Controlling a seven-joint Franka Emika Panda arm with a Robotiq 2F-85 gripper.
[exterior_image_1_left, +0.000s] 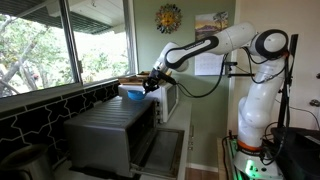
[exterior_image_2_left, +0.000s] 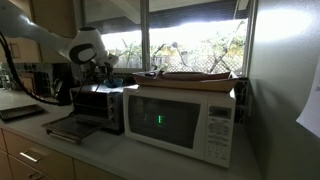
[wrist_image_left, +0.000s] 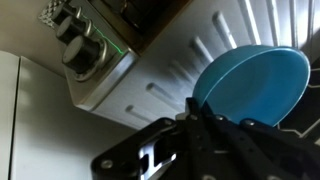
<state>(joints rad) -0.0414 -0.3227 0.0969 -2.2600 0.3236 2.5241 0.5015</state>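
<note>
Nearest stands the white microwave (exterior_image_2_left: 180, 120), the smaller oven (exterior_image_2_left: 100, 105) beside it, and above the oven's top the blue bowl (wrist_image_left: 255, 85) touches the gripper (wrist_image_left: 197, 108), whose fingers are too dark to tell if they grip.

The pale surface (exterior_image_2_left: 150, 160) carries a white microwave (exterior_image_2_left: 185, 120) and, just beside it, a dark toaster oven (exterior_image_2_left: 98, 105), door open.

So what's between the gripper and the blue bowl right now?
Nothing. In the wrist view the gripper reaches the blue bowl at its lower rim, with no object between them; the toaster oven lies beneath.
</note>
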